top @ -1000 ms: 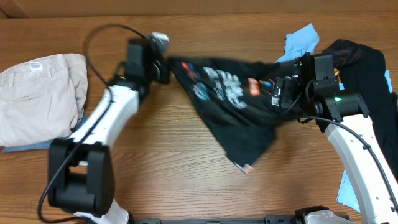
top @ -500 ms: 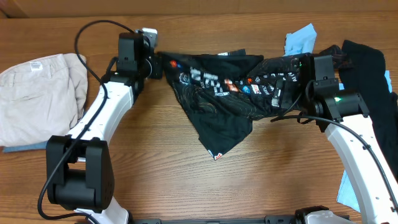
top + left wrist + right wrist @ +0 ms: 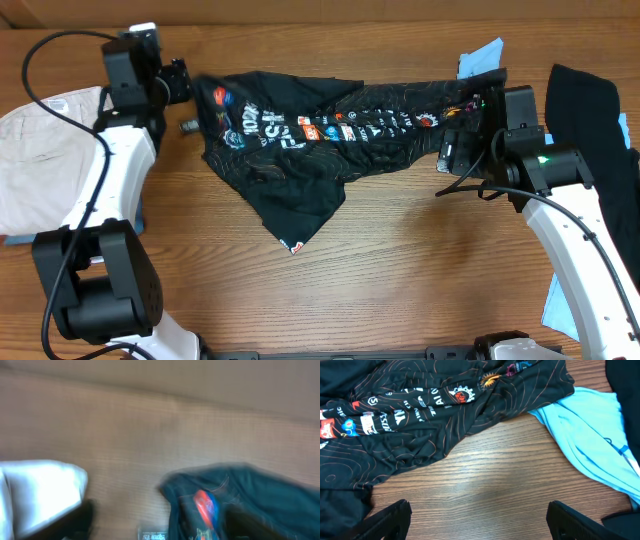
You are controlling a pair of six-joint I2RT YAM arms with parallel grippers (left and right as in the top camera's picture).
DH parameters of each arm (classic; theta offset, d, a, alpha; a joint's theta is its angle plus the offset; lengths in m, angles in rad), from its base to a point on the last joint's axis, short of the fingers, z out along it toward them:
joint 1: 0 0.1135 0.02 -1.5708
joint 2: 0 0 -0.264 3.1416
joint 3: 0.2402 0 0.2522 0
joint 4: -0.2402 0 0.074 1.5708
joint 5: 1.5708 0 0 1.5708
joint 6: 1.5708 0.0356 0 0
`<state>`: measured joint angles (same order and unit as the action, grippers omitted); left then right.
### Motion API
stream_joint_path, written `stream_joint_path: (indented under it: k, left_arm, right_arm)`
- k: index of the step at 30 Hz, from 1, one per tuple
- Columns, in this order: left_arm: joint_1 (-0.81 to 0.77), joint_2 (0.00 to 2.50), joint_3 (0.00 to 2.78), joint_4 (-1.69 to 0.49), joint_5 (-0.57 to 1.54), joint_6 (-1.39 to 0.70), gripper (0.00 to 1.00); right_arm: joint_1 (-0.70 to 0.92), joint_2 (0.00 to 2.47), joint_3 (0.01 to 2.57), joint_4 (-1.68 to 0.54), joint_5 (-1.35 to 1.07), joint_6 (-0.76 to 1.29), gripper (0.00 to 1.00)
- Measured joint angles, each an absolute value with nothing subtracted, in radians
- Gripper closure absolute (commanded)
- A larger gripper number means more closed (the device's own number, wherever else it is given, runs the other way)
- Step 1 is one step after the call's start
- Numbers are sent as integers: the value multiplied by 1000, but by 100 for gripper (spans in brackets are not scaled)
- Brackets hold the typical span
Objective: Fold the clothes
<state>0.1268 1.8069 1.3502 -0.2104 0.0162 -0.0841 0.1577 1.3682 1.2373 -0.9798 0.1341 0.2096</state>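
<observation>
The black jersey with white and orange logos lies stretched left to right across the table, one corner hanging toward the front. My left gripper is at its far left edge. In the blurred left wrist view the gripper has its dark fingers wide apart, open, with the jersey's edge lying between and to the right. My right gripper is open over bare wood, just in front of the jersey's right end, holding nothing.
Beige trousers lie at the left edge. A light blue shirt and a plain black garment lie at the right. A small grey label sits on the wood by the jersey's left edge.
The left arm swung left and dragged the jersey with it, spreading it wider across the table. Its jaws then opened and let go of the cloth. The right arm stayed put.
</observation>
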Motion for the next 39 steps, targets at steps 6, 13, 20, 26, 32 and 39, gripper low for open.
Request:
stream_joint_path:
  k: [6, 13, 20, 26, 32, 39]
  left_arm:
    - [97, 1807, 1365, -702, 185, -169, 0]
    - [40, 1807, 1349, -1037, 273, -250, 6]
    - [-1, 1807, 1221, -920, 292, -357, 40]
    - [-47, 1807, 1084, -763, 297, -431, 33]
    - [-115, 1807, 1050, -692, 291, -464, 40]
    - [-153, 1807, 1049, -680, 238, -520, 96]
  right_arm:
    - [158, 1368, 1237, -984, 134, 210, 9]
    - [158, 1368, 1237, -984, 134, 210, 9]
    - [158, 1368, 1237, -984, 134, 210, 9]
    - [158, 1368, 1237, -988, 134, 210, 9]
    - [158, 1368, 1237, -988, 134, 210, 9]
    - [158, 1368, 1237, -991, 134, 210, 9]
